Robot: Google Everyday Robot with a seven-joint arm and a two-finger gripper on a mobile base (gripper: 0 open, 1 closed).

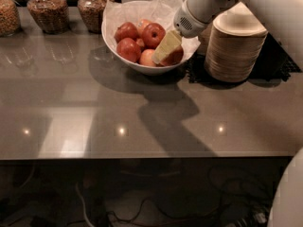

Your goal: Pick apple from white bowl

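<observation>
The white bowl [142,69], lined with crinkled white paper, stands at the back middle of the grey table and holds several apples. My gripper [165,47] reaches down into the bowl's right side from the upper right. Its pale yellow tip lies over the orange-red apple [176,57] by the right rim and hides most of it. Darker red apples [154,34] and a smaller pale apple [147,57] lie to its left.
A stack of beige disposable bowls [236,46] stands on a black mat just right of the white bowl, close under my arm. Three glass jars of dry food [45,11] line the back left edge. The table's front edge runs across the lower middle.
</observation>
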